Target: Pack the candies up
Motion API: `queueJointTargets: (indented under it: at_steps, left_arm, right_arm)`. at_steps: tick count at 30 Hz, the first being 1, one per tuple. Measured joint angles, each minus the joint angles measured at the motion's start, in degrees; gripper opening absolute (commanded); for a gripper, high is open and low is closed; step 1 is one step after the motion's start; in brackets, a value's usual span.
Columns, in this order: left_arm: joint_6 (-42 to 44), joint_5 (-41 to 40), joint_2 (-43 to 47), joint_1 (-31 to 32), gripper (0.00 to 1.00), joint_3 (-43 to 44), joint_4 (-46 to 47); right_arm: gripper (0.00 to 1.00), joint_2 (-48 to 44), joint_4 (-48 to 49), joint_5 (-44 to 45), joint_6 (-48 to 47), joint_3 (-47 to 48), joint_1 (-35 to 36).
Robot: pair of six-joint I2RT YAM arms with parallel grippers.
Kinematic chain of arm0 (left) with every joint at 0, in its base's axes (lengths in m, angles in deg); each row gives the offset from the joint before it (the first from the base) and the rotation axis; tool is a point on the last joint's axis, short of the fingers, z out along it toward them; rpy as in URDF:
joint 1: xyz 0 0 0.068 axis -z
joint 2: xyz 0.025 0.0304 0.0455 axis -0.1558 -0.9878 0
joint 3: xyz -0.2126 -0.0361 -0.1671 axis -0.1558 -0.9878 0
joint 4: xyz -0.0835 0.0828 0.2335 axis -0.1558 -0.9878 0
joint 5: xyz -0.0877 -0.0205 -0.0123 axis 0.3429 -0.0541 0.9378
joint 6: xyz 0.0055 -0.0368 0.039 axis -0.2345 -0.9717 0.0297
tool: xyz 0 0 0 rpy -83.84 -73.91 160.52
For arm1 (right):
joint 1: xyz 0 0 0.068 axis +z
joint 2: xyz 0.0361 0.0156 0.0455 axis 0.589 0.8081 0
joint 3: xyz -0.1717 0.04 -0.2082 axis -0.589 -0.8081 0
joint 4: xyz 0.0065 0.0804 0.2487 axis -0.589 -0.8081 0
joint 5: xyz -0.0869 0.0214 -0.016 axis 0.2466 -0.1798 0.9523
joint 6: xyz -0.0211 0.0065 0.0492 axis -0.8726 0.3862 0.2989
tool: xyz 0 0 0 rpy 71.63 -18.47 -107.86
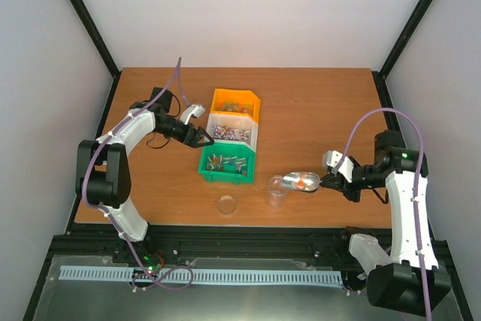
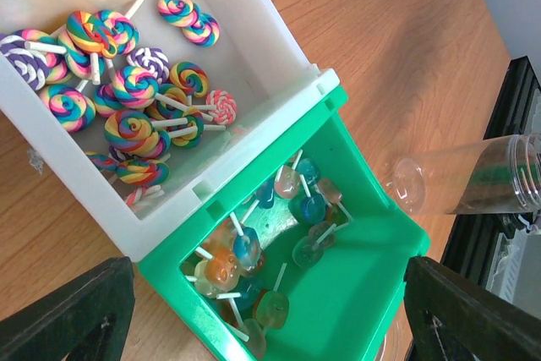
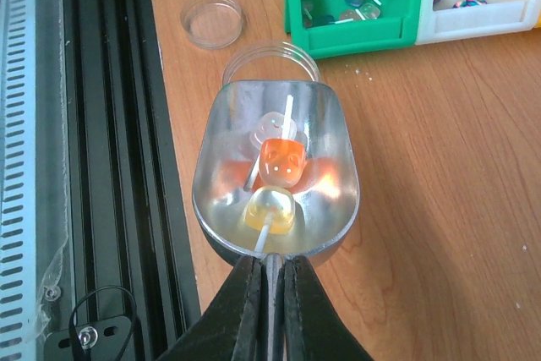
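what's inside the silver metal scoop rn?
The silver metal scoop holds three lollipop candies on white sticks: clear, orange, yellow. Its tip is at the rim of the clear plastic jar, and the jar's inside looks empty.

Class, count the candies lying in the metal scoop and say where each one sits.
3: a clear candy nearest the mouth of the scoop, an orange candy in the middle, and a yellow candy nearest the handle. Others could hide beneath them.

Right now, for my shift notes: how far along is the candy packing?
Done: the lid is off the jar and the scoop is loaded. In hand: the right tool is shut on the scoop, three candies at the jar's mouth. Left: tipping them in; more lie in the green bin, under the open left tool.
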Motion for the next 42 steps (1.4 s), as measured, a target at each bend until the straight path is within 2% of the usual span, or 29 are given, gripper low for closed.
queueJointTargets:
  at_steps: [23, 42]
  left_arm:
    - [-0.02, 0.46, -0.39, 0.0, 0.89, 0.85, 0.11]
    - [-0.04, 0.42, -0.61, 0.0, 0.89, 0.85, 0.2]
  right_arm:
    - [0.03, 1.31, 3.3, 7.8, 8.37, 3.39, 10.21]
    - [0.03, 2.4, 4.46, 12.76, 12.41, 7.26, 15.93]
